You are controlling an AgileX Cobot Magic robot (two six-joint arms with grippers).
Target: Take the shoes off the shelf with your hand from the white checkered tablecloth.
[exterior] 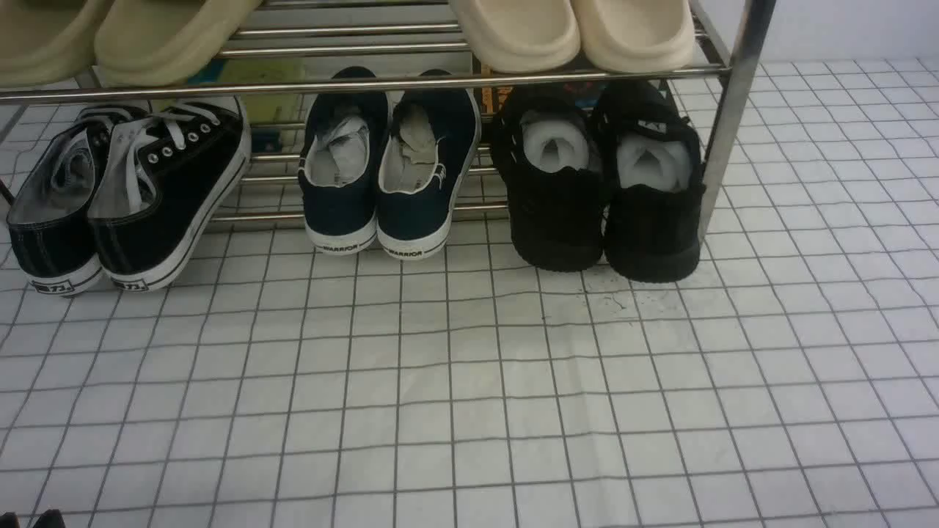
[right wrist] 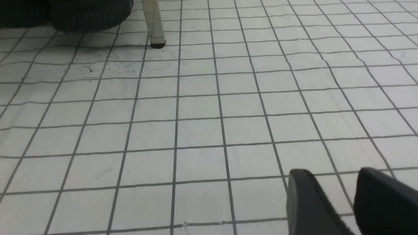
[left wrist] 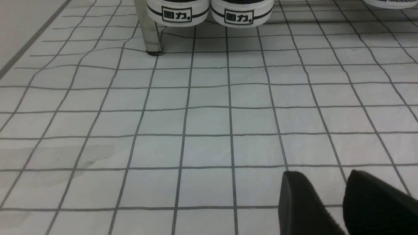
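Observation:
The all-black knit sneakers (exterior: pixel 603 187) sit heels out at the right end of the chrome shelf's (exterior: pixel 733 110) lowest tier, with white paper stuffing inside. Their soles rest on the rods above the white checkered tablecloth (exterior: pixel 469 396). In the right wrist view their dark ribbed ends (right wrist: pixel 88 14) lie beside a shelf post (right wrist: pixel 153 23). My right gripper (right wrist: pixel 329 179) is open and empty, low over the cloth, well short of the sneakers. My left gripper (left wrist: pixel 321 182) is open and empty over the cloth, facing the black canvas pair (left wrist: pixel 209 13). Neither gripper shows clearly in the front view.
Black canvas lace-ups with white soles (exterior: pixel 132 198) stand at the shelf's left, and the navy WARRIOR pair (exterior: pixel 389 169) in the middle. Beige slippers (exterior: pixel 572 33) and olive ones (exterior: pixel 110 37) sit on the tier above. A shelf post (left wrist: pixel 148 29) stands next to the canvas pair.

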